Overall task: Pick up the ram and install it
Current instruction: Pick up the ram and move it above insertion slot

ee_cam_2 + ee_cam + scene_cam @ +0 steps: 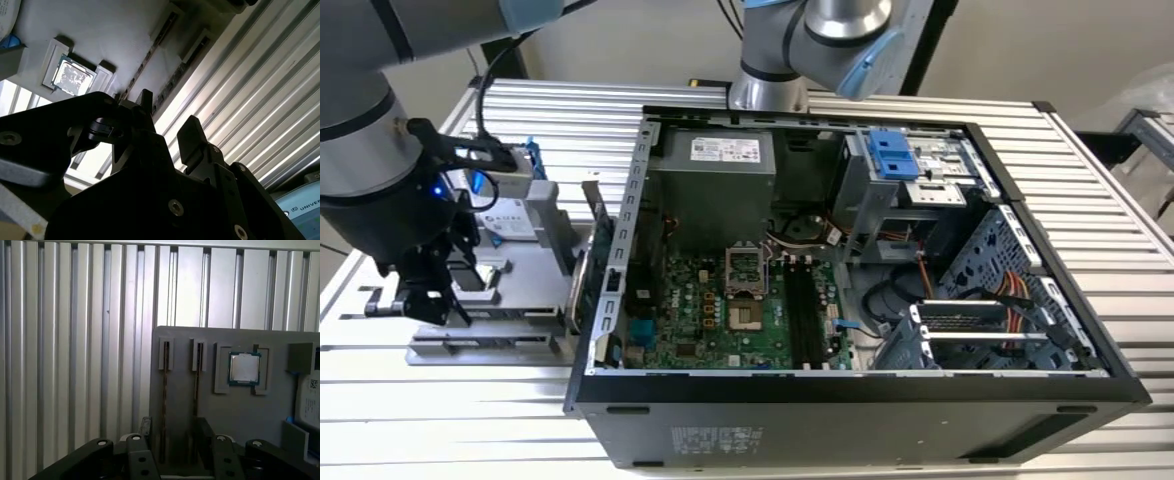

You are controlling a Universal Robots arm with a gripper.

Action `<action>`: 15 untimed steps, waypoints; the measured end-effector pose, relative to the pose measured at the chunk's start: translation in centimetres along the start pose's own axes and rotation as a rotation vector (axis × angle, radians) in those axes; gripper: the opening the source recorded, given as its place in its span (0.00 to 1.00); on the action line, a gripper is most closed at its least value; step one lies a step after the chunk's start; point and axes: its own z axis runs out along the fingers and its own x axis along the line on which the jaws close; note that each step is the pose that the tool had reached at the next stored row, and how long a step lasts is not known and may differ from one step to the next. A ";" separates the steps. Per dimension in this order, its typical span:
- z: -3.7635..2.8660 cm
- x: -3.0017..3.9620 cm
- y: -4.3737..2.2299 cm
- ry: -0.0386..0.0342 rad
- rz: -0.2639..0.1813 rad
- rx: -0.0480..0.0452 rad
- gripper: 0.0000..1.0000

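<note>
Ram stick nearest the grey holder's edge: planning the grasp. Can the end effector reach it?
Probably yes. The thin dark ram stick stands on edge in the grey slotted holder, uncovered, and the open black end effector hangs over it.

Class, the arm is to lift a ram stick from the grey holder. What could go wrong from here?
1. The ram stick lines up between the fingers of the open gripper, but a second stick stands close beside it in the holder; a finger could come down on that one.
2. The memory slots sit low inside the case, so a tilted stick might jam or hit the board.
</note>
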 end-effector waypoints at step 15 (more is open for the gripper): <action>1.49 0.12 0.16 0.0001 0.000 0.0000 1.00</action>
